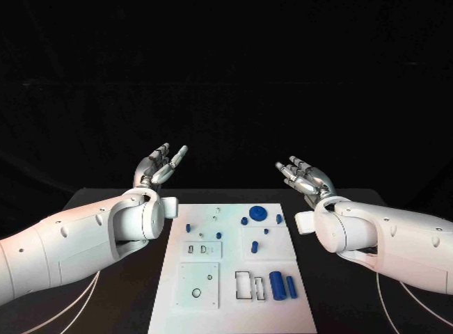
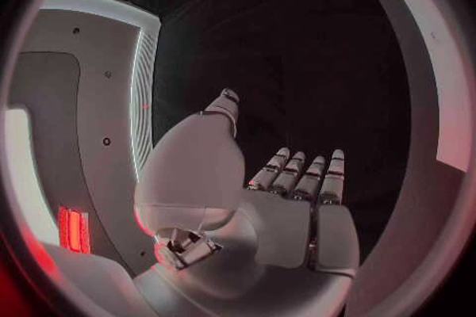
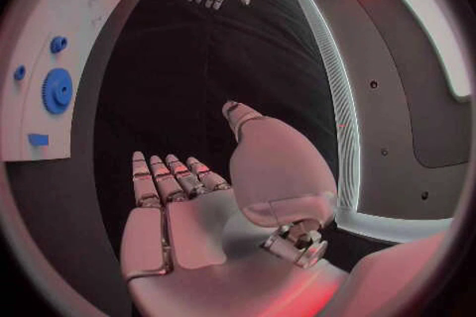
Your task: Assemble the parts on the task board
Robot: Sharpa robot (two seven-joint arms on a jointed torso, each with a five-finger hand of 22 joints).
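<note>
The black bench was seen bearing the white task board at its middle; the left hand and right hand were raised beyond it, fingers released and holding nothing; blue parts, among them a gear, were laid on the board.

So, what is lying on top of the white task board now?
On the task board lie small blue parts: a round gear at the far end, two cylinders near the front, several small pegs between. Both hands are raised beyond it, touching nothing. What is under the board cannot be seen.
</note>
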